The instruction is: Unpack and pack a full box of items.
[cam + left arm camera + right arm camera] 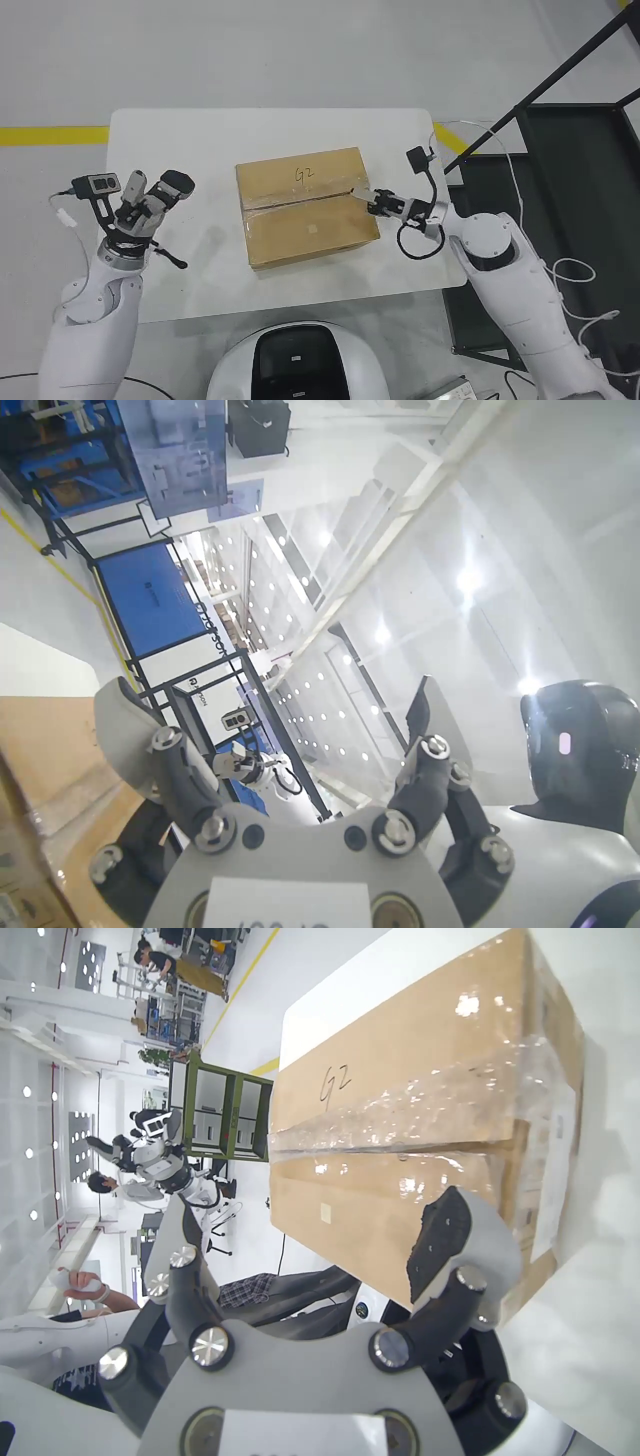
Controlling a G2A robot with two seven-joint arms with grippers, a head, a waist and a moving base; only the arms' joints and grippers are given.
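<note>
- Left gripper: fingers spread wide, holding nothing and touching nothing.
- Right gripper: fingers spread apart, gripping nothing. One finger pad sits at the top edge of the box's right end, near the seam; contact cannot be confirmed.
- Left arm: positioned over the desk's left edge, well apart from the box, gripper tilted upward.
- Right arm: extends in from the desk's right edge, gripper level with the box top.
- Count: one cardboard box, flaps closed, at the centre of the white desk; one strip of clear tape along its seam.
</note>
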